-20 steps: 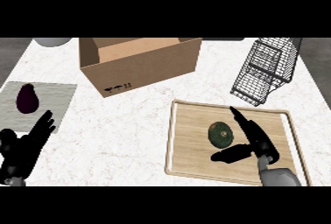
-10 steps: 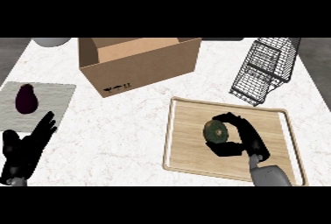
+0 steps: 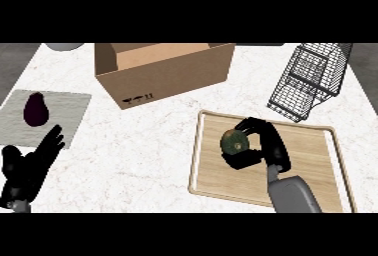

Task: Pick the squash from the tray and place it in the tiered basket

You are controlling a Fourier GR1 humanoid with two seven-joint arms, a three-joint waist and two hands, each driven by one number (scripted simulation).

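- Head view, looking steeply down on a pale marbled counter (image 3: 148, 150) with 2 hands in sight.
- The wooden tray (image 3: 310, 165) lies toward 4 o'clock of the counter, a light board with a raised rim.
- The squash (image 3: 236, 142) is a round, dark green thing with a pale spot on its face; it sits on the tray's upper left part, toward 10 o'clock of the board.
- The right hand (image 3: 267, 150) comes up from 6 o'clock on its grey forearm and is curled round the squash: fingers arch over its top and right side, the thumb hooks under its lower edge. Whether the squash rests on the board or is raised off it cannot be told.
- The left hand (image 3: 29, 167) shows at 8 o'clock near the counter's left edge, spread, fingers straight and pointing up toward 1 o'clock, holding nothing.
- The tiered basket (image 3: 310, 80) is a dark wire frame at 2 o'clock, just beyond the tray's far right corner.
- An open cardboard box (image 3: 166, 70) stands at 12 o'clock, with small black marks on its near face.
- A grey cloth (image 3: 63, 115) lies at 9 o'clock; a dark purple eggplant (image 3: 35, 109) rests on it, just above the left hand.
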